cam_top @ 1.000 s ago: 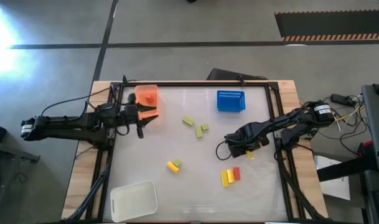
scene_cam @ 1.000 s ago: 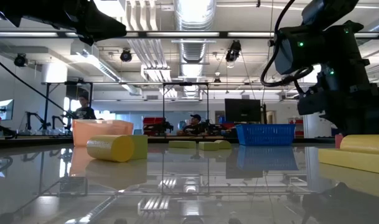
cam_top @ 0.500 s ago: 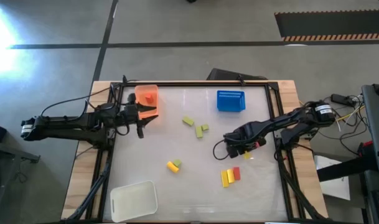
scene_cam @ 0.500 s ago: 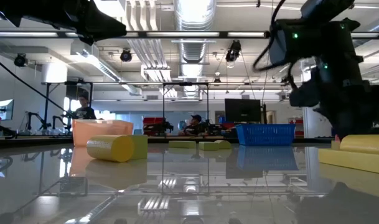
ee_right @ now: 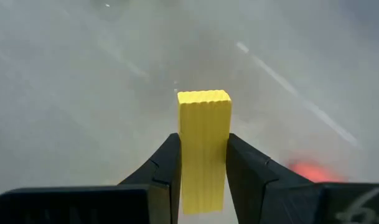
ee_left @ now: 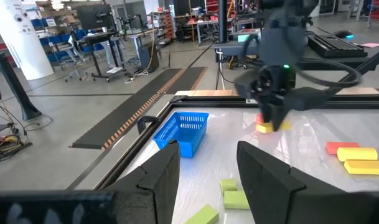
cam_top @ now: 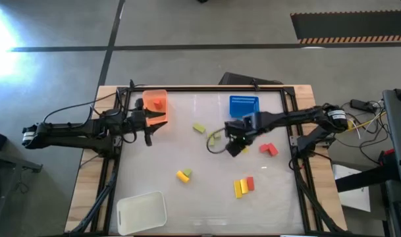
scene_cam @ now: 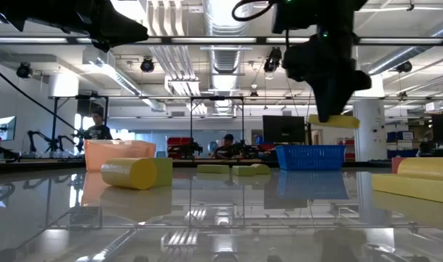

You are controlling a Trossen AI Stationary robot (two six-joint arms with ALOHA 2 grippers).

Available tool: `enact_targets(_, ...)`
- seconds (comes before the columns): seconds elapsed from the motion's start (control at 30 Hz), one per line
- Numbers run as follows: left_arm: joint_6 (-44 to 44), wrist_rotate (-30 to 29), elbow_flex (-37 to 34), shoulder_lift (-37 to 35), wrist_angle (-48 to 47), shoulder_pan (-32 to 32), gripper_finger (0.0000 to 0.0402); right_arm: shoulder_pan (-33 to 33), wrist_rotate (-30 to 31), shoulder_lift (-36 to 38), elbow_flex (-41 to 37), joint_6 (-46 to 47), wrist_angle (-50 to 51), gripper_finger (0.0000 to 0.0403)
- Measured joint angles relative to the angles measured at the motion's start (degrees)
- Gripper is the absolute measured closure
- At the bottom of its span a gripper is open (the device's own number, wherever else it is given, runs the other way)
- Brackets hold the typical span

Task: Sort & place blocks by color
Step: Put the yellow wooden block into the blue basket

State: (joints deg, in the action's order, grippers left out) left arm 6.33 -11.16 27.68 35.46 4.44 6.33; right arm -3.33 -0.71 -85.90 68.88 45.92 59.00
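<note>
Yellow block [ee_right: 203, 146] is clamped in the right gripper [cam_top: 236, 146], lifted mid-table; transport step. Next: lower it into its tray. Left gripper [ee_left: 205, 180] waits, fingers apart, empty.

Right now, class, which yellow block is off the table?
The yellow block clamped in the right gripper, held above the table; the other yellow blocks lie flat on it.

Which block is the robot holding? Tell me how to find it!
Find the blue tray at the table's far side. Just in front of it the right pincer hangs above the table, shut on a yellow bar. It is the only block up in the air; the others lie on the table or in the orange tray.
</note>
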Motion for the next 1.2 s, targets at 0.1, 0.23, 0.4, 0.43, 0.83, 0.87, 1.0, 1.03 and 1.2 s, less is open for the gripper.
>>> enact_targets(0.1,0.0,0.0,0.0,-0.1,0.1,0.0,0.0258,-3.2,0.6,-2.7,4.6,-9.4,1.9,0.0321)
enact_targets(0.23,0.0,0.0,0.0,-0.1,0.1,0.0,0.0258,-6.8,0.8,-6.7,10.4,-25.4,6.6,0.0321)
enact_targets(0.4,0.1,0.0,0.0,0.0,0.2,0.0,0.0258,-10.9,3.8,-10.5,14.8,-44.2,11.8,0.0321)
enact_targets(0.43,0.1,0.0,0.0,0.0,0.3,0.0,0.0258,-11.8,4.6,-11.0,15.3,-48.0,12.4,0.0321)
enact_targets(0.83,0.1,0.0,0.0,-0.1,1.1,0.0,0.0258,-24.8,11.3,-12.5,15.8,-72.1,7.5,0.032)
enact_targets(0.87,0.1,0.0,0.0,-0.1,1.1,0.0,0.0258,-26.0,11.2,-12.5,15.7,-73.0,6.3,0.032)
enact_targets(1.0,0.1,0.0,0.0,0.2,1.0,0.0,0.0258,-29.9,10.6,-12.5,15.2,-76.8,3.5,0.032)
enact_targets(1.03,0.1,0.0,0.0,0.2,1.1,0.0,0.0258,-30.8,9.8,-12.5,15.2,-77.3,2.9,0.032)
enact_targets(1.2,0.3,0.0,0.0,0.0,1.2,0.0,0.0258,-33.6,6.7,-12.6,15.0,-78.8,1.1,0.032)
